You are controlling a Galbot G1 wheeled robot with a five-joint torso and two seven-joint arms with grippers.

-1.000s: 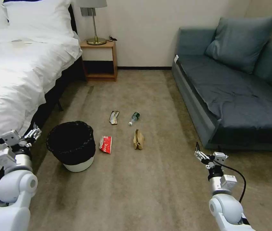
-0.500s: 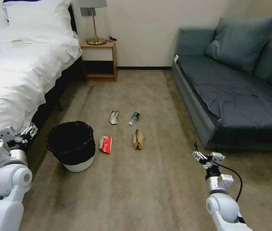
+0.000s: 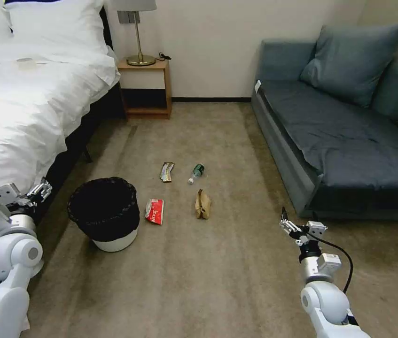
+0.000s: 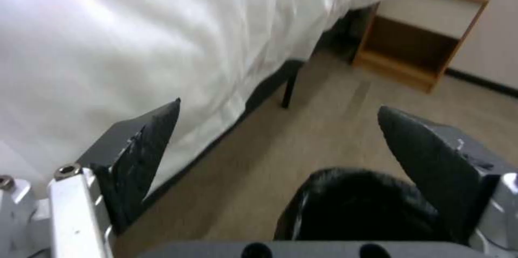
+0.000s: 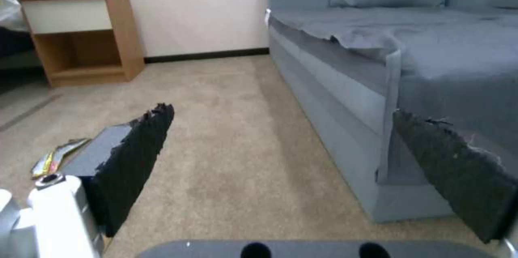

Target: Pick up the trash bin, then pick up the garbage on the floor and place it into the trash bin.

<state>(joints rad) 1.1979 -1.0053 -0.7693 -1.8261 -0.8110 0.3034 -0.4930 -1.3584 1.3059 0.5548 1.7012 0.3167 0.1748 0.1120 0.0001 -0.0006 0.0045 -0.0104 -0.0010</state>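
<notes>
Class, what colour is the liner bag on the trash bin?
Black, over the white trash bin; clearest in the head view.

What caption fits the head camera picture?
Left gripper open beside the trash bin; four litter pieces lie on the carpet.

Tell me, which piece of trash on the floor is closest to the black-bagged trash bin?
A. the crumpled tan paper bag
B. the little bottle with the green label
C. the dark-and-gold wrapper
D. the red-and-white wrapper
D: in the head view the red-and-white wrapper lies right beside the trash bin, while the tan paper bag, the bottle and the dark-and-gold wrapper all lie farther off on the carpet.
</notes>
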